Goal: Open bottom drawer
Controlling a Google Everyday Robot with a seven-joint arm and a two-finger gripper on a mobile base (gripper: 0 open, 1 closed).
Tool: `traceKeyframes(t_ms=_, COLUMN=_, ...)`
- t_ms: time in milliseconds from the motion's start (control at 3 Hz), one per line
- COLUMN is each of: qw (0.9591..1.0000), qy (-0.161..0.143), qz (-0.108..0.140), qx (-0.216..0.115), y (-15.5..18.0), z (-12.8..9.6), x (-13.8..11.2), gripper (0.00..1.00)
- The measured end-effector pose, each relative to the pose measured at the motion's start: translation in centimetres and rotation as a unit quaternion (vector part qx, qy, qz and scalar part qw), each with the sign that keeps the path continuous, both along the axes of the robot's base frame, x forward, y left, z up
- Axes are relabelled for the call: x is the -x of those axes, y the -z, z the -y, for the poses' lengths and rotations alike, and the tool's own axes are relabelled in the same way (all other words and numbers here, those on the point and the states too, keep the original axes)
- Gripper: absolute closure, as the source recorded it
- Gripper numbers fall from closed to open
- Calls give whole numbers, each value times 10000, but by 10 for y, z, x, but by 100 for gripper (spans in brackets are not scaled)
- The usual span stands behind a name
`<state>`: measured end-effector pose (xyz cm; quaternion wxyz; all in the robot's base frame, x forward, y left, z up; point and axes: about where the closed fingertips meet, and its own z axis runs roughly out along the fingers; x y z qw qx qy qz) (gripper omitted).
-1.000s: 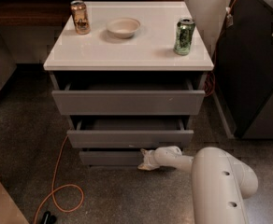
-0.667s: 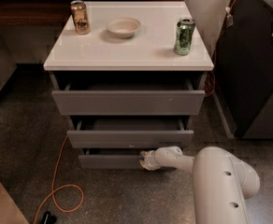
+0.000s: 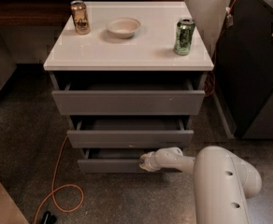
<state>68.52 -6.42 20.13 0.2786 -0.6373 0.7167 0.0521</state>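
Grey and handleless, the bottom drawer (image 3: 109,166) stands partly out, just left of your gripper (image 3: 145,162), which meets its top edge. With no handle, that lip is probably the only purchase. The gripper is shut. Above it you count two more drawers, the middle drawer (image 3: 129,138) and the top drawer (image 3: 127,102), both ajar. Higher still, the table (image 3: 127,52) carries two cans, a brown can (image 3: 80,17) and a green can (image 3: 184,36), and one bowl (image 3: 123,27).

The bottom drawer (image 3: 109,165), a low, plain grey front, stands partly pulled out, a dark strip of its interior showing. The pincer (image 3: 145,163) rests at its top edge, right of middle.
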Motion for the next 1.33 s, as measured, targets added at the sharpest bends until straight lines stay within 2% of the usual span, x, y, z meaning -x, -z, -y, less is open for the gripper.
traceKeyframes(t_ms=333, qw=9999, qy=-37, qz=-86, qx=-78, y=-2, z=-5, x=25, gripper=100)
traceKeyframes(t_ms=667, qw=9999, qy=-45, qz=-110, qx=-85, y=-2, z=-7, x=29, gripper=100)
traceKeyframes(t_ms=1000, qw=9994, qy=-45, qz=-304, qx=-169, y=-1, z=-18, x=58, gripper=100)
traceKeyframes(t_ms=1333, qw=9994, qy=-45, qz=-304, qx=-169, y=-1, z=-15, x=58, gripper=100)
